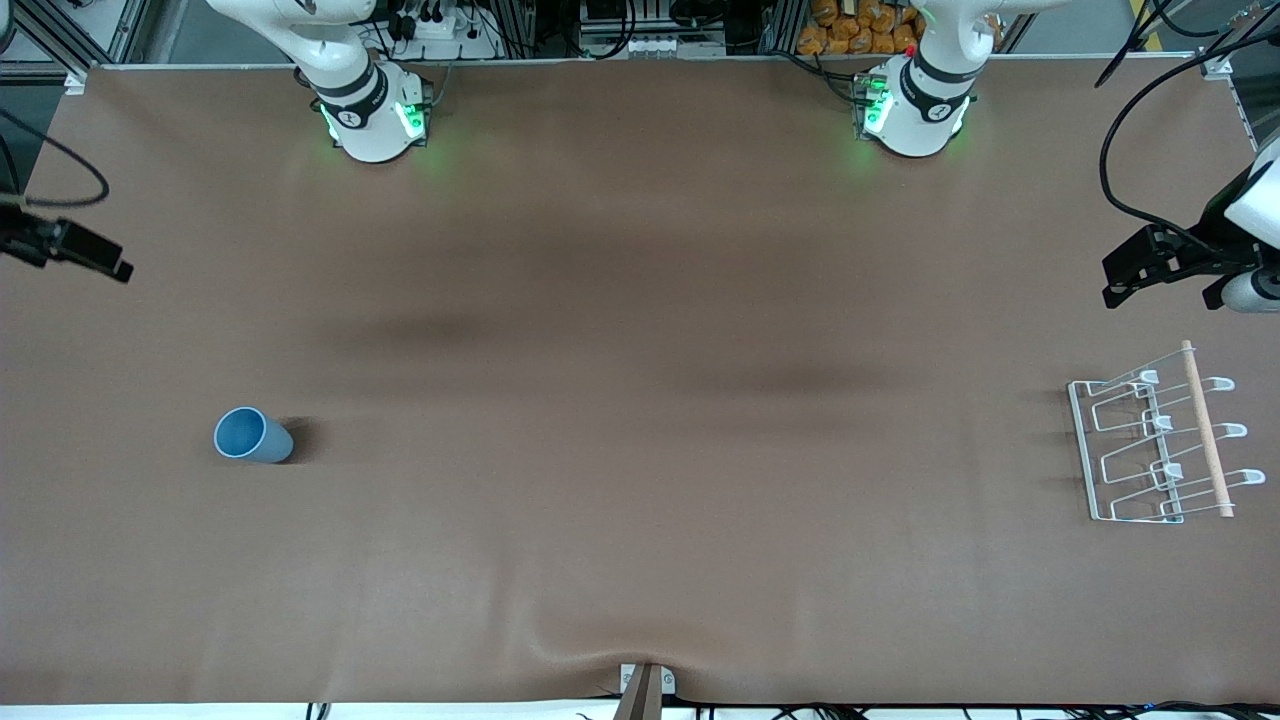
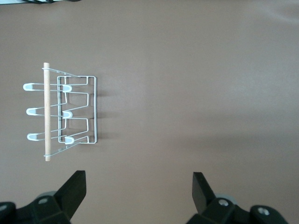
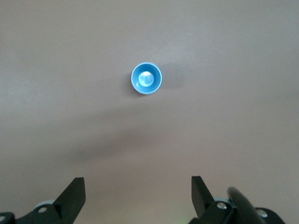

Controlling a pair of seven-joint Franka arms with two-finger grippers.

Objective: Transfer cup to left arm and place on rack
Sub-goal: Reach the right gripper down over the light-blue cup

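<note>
Table (image 1: 640,400); arms mostly cut off.

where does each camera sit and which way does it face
Front view: high across the table, facing both arm bases; cup toward the right arm's end, rack toward the left arm's end, left gripper and right gripper at the view's edges.
Left wrist view: on the left wrist, looking down at the rack; open left gripper shows.
Right wrist view: on the right wrist, looking down into the upright cup; open right gripper shows.
Shared: front and left wrist share the rack; front and right wrist, the cup.
</note>
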